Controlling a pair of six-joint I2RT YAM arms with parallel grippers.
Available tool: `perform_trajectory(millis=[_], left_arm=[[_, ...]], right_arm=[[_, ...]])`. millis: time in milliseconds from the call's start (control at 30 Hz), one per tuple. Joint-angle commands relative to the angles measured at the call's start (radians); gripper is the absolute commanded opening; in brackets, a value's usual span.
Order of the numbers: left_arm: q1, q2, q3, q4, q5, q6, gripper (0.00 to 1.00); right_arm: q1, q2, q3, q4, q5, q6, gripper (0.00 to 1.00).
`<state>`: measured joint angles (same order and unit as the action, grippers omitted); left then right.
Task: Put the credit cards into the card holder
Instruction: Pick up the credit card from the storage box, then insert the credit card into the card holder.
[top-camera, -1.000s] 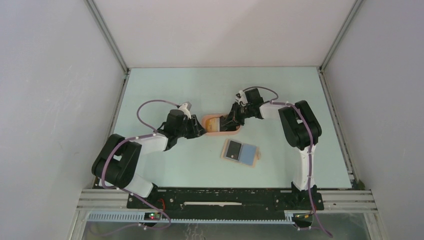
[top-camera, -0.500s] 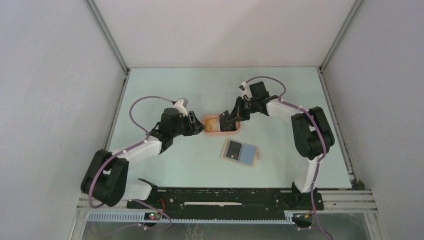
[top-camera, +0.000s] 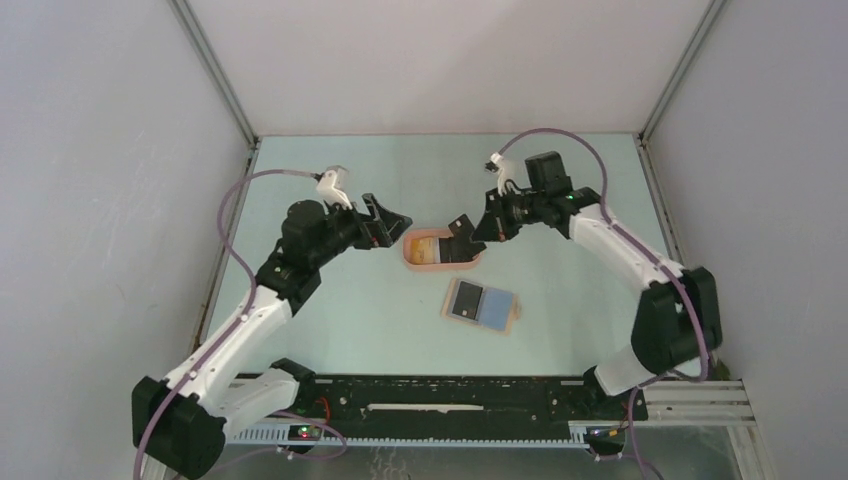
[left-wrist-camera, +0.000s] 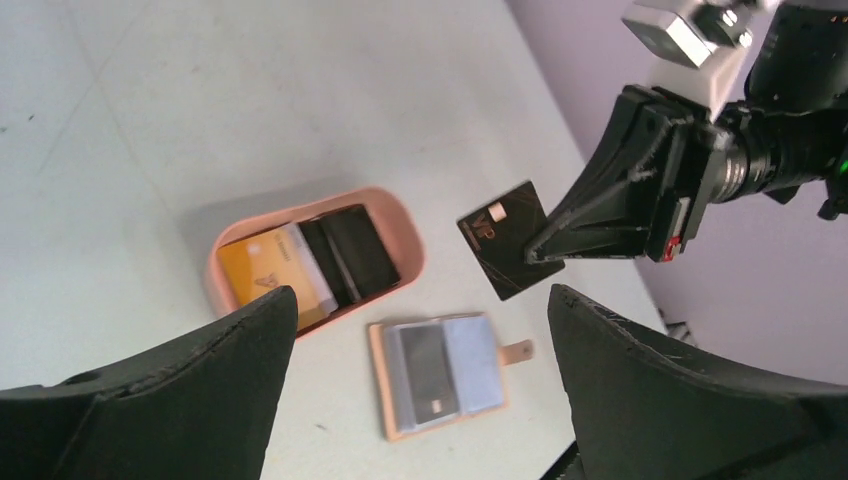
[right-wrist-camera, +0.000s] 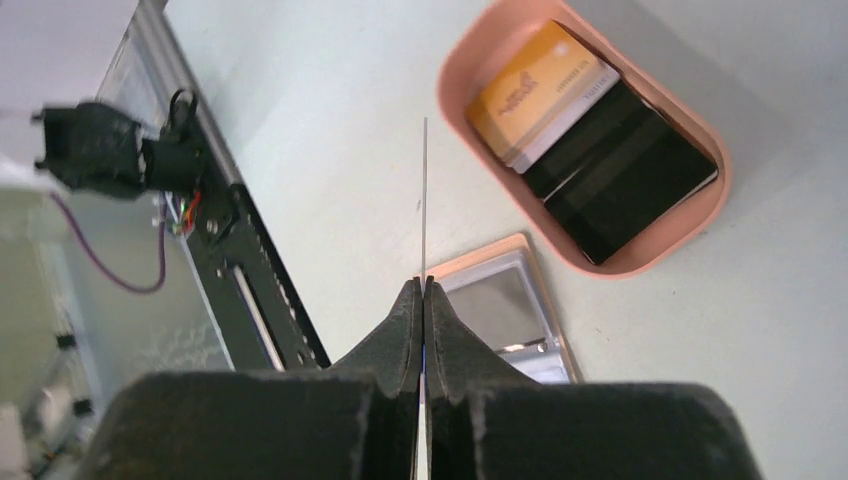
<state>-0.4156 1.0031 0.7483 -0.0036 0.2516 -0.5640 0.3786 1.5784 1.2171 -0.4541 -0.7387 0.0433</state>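
One black card (left-wrist-camera: 510, 240) hangs pinched at its edge in the right gripper (top-camera: 474, 228), aloft near the tray (top-camera: 440, 266) and the open card holder (top-camera: 482, 306). So thin a hold could let it swivel or slip. Meanwhile the left gripper (top-camera: 390, 224) stands spread, empty.

The tray (left-wrist-camera: 413, 257) looks like smooth, matt pink plastic. Inside it, the yellow card (left-wrist-camera: 262, 275) and the black cards (right-wrist-camera: 620, 180) are smooth plastic with a soft sheen (pale bands of glare cross the black ones). Beside the tray, the held card (left-wrist-camera: 508, 240) is matt black. The right gripper (right-wrist-camera: 423, 285) pinching it is dull, grainy black plastic, as is the left gripper (left-wrist-camera: 420, 297). Near the tray, the holder (left-wrist-camera: 376, 380) has a soft, matt leather look. The table (left-wrist-camera: 150, 120) under the tray is smooth, matt and faintly scuffed.
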Motion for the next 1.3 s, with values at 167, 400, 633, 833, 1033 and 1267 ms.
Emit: perform_trajectory(millis=[167,400,633,833,1033,1267], left_arm=[[-0.006,-0.026,0.072,0.031,0.133,-0.099,1.0],[-0.163,-0.061,0.13,0.025,0.05,-0.143,1.0],[-0.301,-0.046,0.249,0.025,-0.088,-0.278,1.0],[-0.418,0.049,0.484,-0.058,-0.201,-0.318,1.0],[-0.548,0.08,0.665,-0.222,-0.353,-0.306,1.0],[-0.555,0.01,0.666,-0.255,-0.383,-0.313,1.0]], right_arm=[[-0.114,-0.23,-0.075,-0.176,-0.324,-0.493,0.0],[-0.241,-0.342,-0.162,-0.102,-0.489,-0.446,0.0],[-0.271,-0.31,-0.165,-0.086,-0.521,-0.401,0.0],[-0.304,-0.317,-0.159,-0.092,-0.524,-0.396,0.0],[-0.322,-0.323,-0.133,-0.143,-0.539,-0.422,0.0],[-0.339,-0.278,-0.133,-0.145,-0.517,-0.424,0.0]])
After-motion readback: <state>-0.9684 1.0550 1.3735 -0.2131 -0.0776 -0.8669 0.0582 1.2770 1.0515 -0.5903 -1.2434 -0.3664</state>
